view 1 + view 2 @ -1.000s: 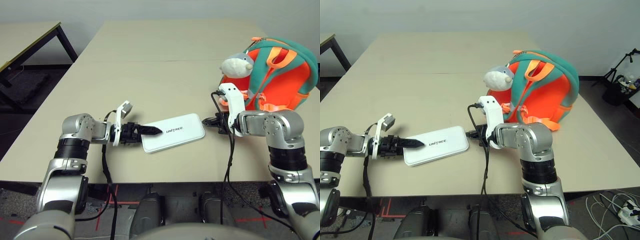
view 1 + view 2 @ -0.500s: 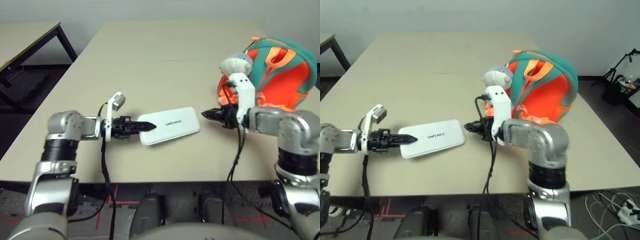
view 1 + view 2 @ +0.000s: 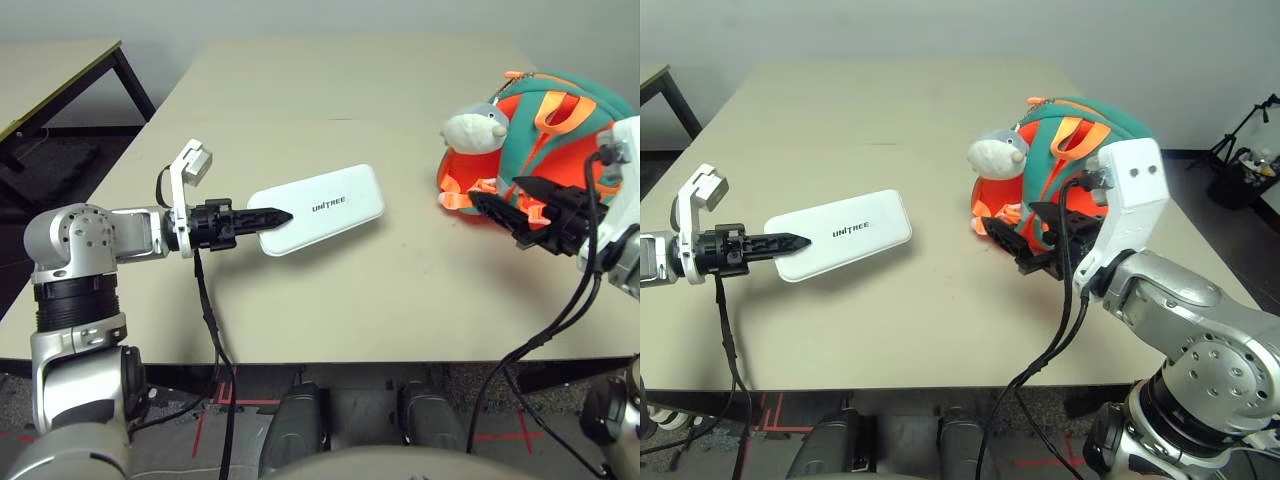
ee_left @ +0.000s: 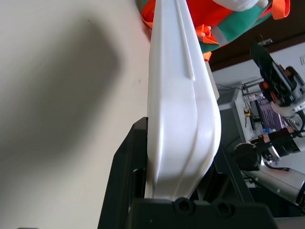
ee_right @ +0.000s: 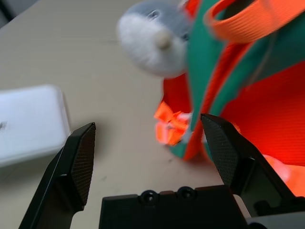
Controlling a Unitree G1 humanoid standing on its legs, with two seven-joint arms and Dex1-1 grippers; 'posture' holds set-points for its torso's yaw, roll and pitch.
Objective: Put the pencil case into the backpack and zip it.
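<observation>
Backpack [image 3: 1080, 165], small, bright orange with teal trim and a grey-white plush dolphin charm [image 3: 998, 155], sits just beyond the right gripper [image 5: 150, 157], whose jaws gape wide and empty. Its opening looks slack, so the case could snag on fabric. Flat white hard pencil case [image 3: 318, 208] hangs clear of the beige table [image 3: 330, 100], pinched at one short end by the left gripper [image 3: 268, 217]; that thin end grip could let it pivot or slip.

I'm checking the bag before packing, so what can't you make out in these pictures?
- Orange and teal backpack: its zip, open or closed, cannot be told; the right gripper covers its lower front in the right eye view.
- Flat white hard pencil case: the left gripper hides its near end.
</observation>
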